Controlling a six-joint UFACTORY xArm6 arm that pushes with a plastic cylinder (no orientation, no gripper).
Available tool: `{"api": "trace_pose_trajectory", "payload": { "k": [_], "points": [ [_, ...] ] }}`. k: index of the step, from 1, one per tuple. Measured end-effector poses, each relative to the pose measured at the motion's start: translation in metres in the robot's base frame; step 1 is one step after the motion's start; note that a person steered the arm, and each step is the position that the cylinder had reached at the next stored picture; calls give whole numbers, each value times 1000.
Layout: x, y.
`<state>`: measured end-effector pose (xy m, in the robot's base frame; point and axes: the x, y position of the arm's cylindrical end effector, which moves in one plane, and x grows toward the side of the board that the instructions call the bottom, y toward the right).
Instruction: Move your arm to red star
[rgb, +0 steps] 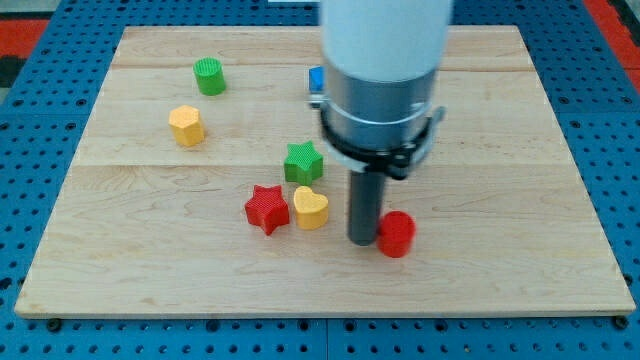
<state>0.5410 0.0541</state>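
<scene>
We are partway through the approach, by our reading: my tip (362, 240) rests on the bench (520, 270) just to the view's left of the red cylinder (396, 234), touching it or nearly so, and we have not yet reached the target. The red star (267, 209) lies toward the view's left of my tip, at about the same height in the view, with the yellow heart (311, 208) sitting between them and touching or almost touching the star's right side. The green star (303, 162) stands just above the heart. Our end effector is a plain rod with no jaws, so there is nothing to spread or pinch; it holds nothing.

The next move calls for travel toward the view's left. A straight line would likely shove the heart into the red star, so we judge it safer to swing below the heart and come up to the star from the view's bottom.

Farther off, the yellow block (186, 125), the green cylinder (209, 76) and a blue block (316, 80), half hidden by the arm, are well clear.
</scene>
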Motion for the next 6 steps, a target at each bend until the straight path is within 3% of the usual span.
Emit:
{"api": "trace_pose_trajectory", "payload": {
  "k": [3,4,6],
  "points": [
    [0,103],
    [14,73],
    [44,-62]
  ]
}}
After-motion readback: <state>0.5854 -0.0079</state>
